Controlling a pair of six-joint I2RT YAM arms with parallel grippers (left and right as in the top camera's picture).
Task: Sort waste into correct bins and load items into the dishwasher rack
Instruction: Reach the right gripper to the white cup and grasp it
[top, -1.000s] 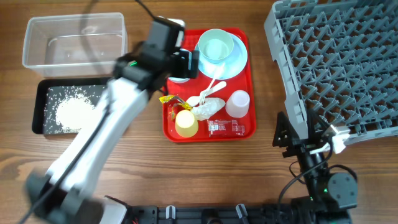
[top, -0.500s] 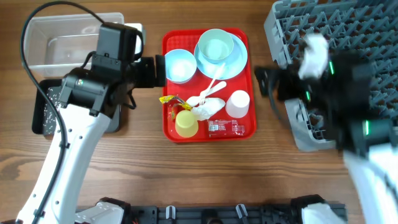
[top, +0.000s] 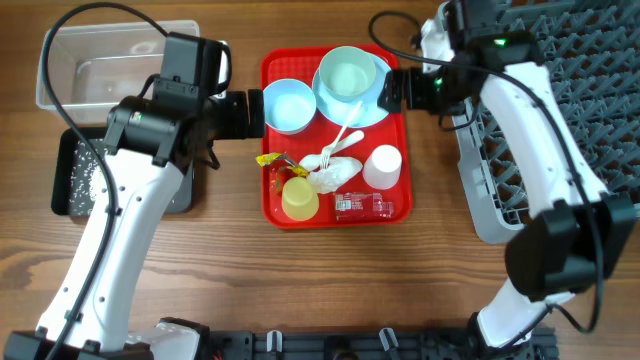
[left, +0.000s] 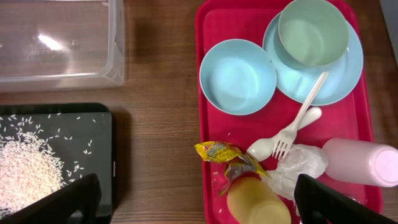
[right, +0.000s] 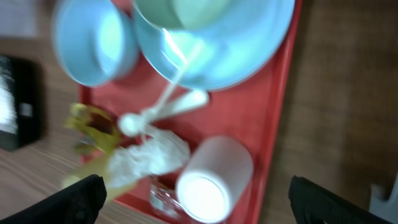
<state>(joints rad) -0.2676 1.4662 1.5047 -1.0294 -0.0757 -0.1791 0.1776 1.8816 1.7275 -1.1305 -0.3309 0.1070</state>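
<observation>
Wooden table (top: 320, 270); left wrist misses red wrapper (top: 362, 205).

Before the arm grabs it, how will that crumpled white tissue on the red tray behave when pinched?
The crumpled white tissue looks soft and very light, so it would probably squash under a pinch rather than resist. A push may only drag or unfold it. The white plastic spoon lies at its edge and might get nudged along.
</observation>
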